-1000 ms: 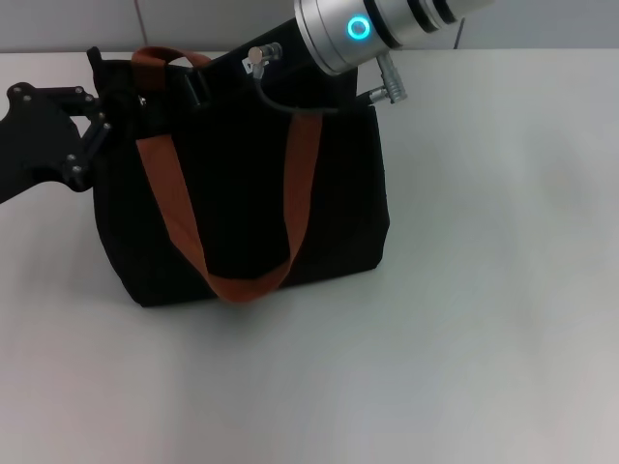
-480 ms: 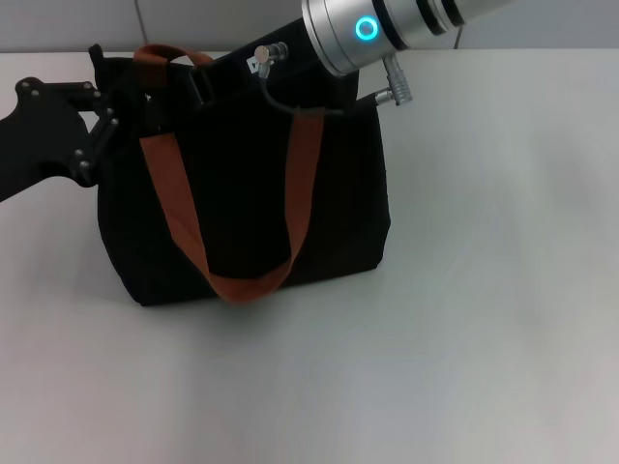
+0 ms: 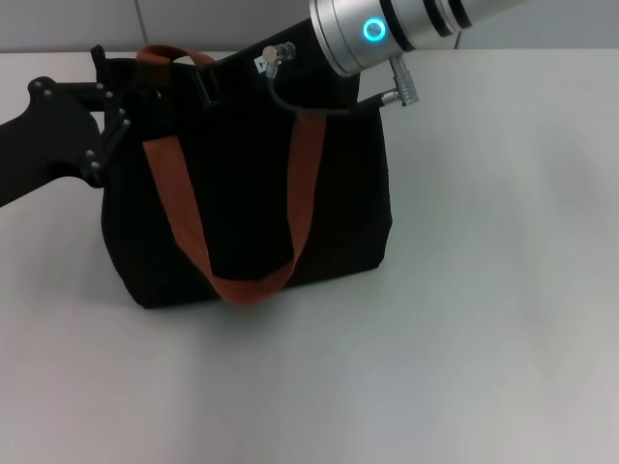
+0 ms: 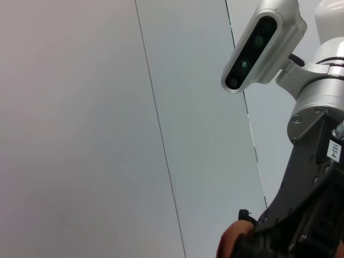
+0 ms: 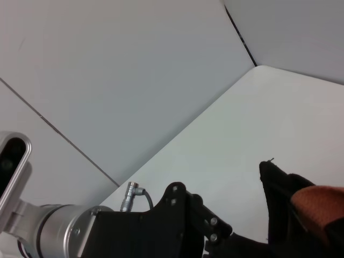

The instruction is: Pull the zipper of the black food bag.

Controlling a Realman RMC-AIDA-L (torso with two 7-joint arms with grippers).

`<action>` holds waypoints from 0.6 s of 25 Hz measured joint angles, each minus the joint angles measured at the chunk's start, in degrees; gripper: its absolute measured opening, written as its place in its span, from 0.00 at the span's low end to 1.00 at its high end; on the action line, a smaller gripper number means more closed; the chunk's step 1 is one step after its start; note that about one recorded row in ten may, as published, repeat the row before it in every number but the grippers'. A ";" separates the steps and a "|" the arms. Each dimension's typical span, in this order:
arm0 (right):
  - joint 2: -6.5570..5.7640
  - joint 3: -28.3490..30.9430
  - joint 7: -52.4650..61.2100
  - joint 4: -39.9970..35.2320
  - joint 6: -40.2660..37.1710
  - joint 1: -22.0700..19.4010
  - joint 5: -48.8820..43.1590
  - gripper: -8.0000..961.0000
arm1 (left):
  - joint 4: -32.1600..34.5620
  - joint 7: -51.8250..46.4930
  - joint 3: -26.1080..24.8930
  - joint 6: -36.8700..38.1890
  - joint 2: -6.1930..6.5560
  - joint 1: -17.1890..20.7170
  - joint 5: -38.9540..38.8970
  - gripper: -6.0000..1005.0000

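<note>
The black food bag point(image 3: 242, 203) stands upright on the white table, its two rust-orange handles point(image 3: 174, 203) draped over the front and top. My left gripper point(image 3: 118, 104) is against the bag's upper left corner. My right gripper point(image 3: 221, 81) reaches in from the upper right to the bag's top edge, black against the black fabric. The zipper is hidden. The right wrist view shows the bag's corner point(image 5: 279, 185), a bit of handle point(image 5: 318, 201) and the left gripper point(image 5: 207, 228). The left wrist view shows the right gripper's body point(image 4: 303, 215) and a bit of handle point(image 4: 230, 244).
The white table point(image 3: 484, 319) stretches to the right and in front of the bag. A grey panelled wall point(image 4: 107, 134) stands behind the table's far edge. The right arm's silver wrist point(image 3: 387, 29), with a cable and plug, hangs over the bag's top right.
Both grippers have shifted a little to the right along the bag's top. The bag's upper left side has leaned to the right with them.
</note>
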 joint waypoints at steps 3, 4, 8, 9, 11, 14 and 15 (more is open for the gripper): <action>0.08 0.00 -0.32 -0.02 0.19 0.14 0.00 0.17 | 0.02 -0.06 -0.25 0.67 0.19 0.61 -0.05 0.06; 0.08 0.00 -0.32 -0.02 0.19 0.14 0.00 0.17 | 0.02 -0.06 -0.25 0.67 0.19 0.61 -0.05 0.06; 0.18 -0.01 -0.35 -0.02 0.44 0.42 0.00 0.17 | 0.04 -0.08 -0.41 1.45 0.37 1.16 -0.18 0.07; 0.18 -0.01 -0.35 -0.02 0.44 0.42 0.00 0.17 | 0.04 -0.08 -0.41 1.45 0.37 1.16 -0.18 0.07; 0.18 -0.04 -0.36 -0.02 0.77 0.49 0.00 0.17 | 0.04 -0.08 -0.41 1.70 0.39 1.32 -0.23 0.07; 0.19 -0.15 -0.38 0.03 1.03 0.51 0.00 0.17 | 0.16 -0.07 -0.42 2.37 0.41 1.42 -0.27 0.07; 0.19 -0.16 -0.38 0.04 1.04 0.51 0.00 0.17 | 0.24 -0.08 -0.43 2.59 0.41 1.43 -0.28 0.07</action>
